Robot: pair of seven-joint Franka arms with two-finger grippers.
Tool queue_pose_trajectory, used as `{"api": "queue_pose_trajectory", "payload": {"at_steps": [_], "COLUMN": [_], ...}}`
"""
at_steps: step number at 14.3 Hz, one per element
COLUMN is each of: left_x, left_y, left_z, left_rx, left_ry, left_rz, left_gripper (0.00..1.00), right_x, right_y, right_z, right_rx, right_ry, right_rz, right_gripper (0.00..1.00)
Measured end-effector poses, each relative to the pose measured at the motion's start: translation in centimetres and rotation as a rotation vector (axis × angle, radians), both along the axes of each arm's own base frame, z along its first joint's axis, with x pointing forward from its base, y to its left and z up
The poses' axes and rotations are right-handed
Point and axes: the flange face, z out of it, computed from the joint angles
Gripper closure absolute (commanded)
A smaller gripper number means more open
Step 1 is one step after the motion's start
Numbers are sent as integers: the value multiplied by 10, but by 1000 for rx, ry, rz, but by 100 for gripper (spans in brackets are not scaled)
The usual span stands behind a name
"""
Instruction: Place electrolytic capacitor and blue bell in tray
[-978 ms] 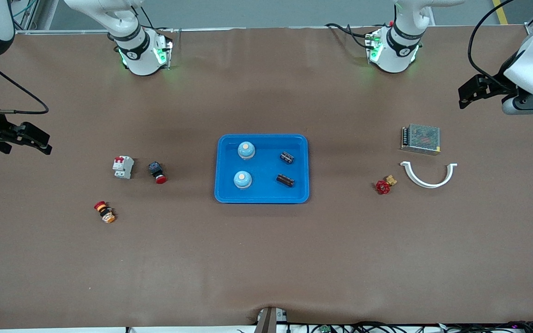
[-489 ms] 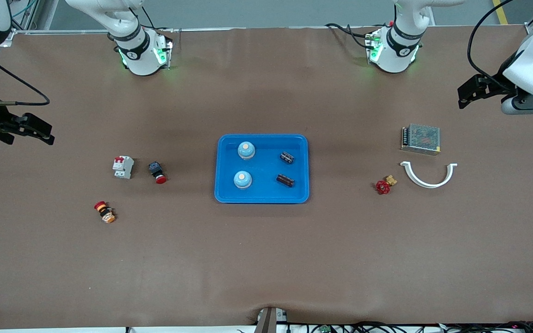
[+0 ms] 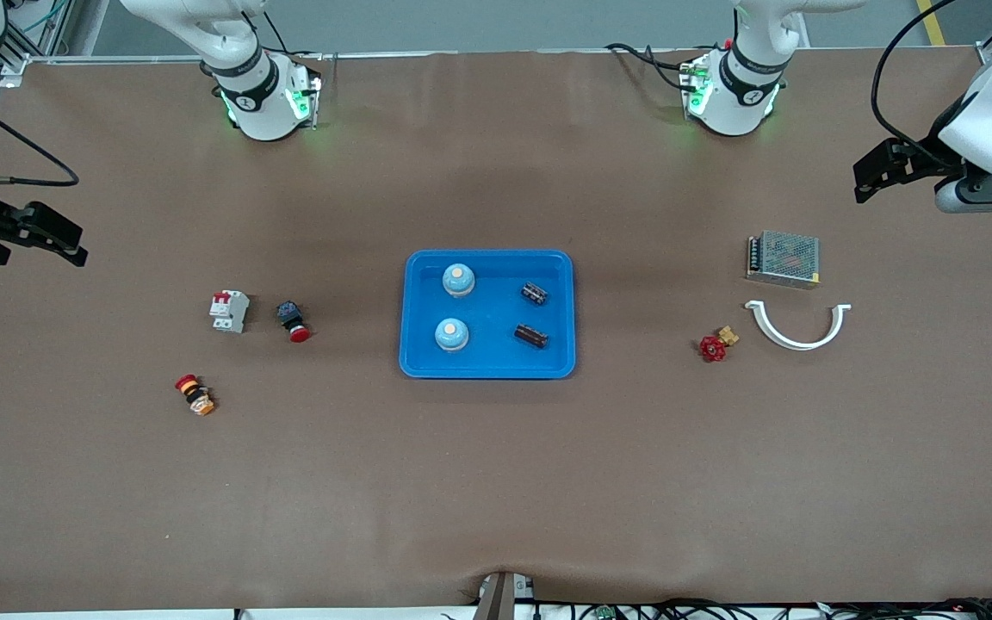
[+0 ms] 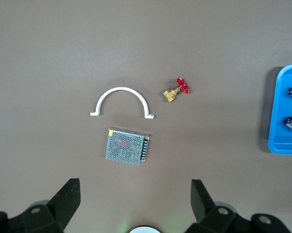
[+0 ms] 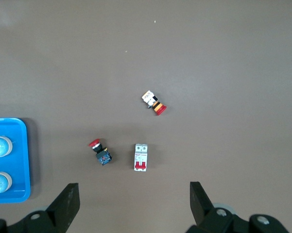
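Two bells (image 3: pixel 458 279) (image 3: pixel 451 335) and two capacitors (image 3: pixel 534 294) (image 3: pixel 530 336) are seen in the tray (image 3: pixel 487 368), bells toward the right arm's end. A breaker (image 3: pixel 229 311) and two push buttons (image 3: pixel 293 321) (image 3: pixel 195 395) are laid toward that end; a power supply (image 3: pixel 783 258), curved handle and valve (image 3: pixel 716 344) toward the left arm's.

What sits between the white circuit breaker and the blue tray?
A red-capped pushbutton switch lies beside the circuit breaker; from there to the tray the brown table is bare. Front view and right wrist view both show it.
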Motion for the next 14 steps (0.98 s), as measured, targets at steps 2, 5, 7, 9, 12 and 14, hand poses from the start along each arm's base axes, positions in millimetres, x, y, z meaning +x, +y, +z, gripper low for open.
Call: {"api": "queue_pose_trajectory", "payload": {"at_steps": [2, 5, 7, 9, 12, 14], "left_x": [0, 0, 0, 0, 1, 1], "left_y": [1, 1, 0, 0, 0, -1], "left_z": [3, 5, 5, 6, 13, 15], "left_rx": [-1, -1, -1, -1, -5, -15], "left_ry": [-7, -10, -10, -12, -27, -30], "left_rz": [1, 0, -1, -1, -2, -3], "left_gripper": [0, 0, 0, 0, 0, 0], "right_x": [0, -1, -3, -4, -4, -4], "right_y": [-3, -5, -5, -5, -5, -5], "right_z": [3, 6, 8, 9, 9, 9], "right_rx": [0, 0, 0, 0, 0, 0], "right_ry": [-2, -7, -10, -10, -7, -6], "right_rz": [-5, -10, -10, -10, -10, -10], "right_gripper": [0, 0, 0, 0, 0, 0]}}
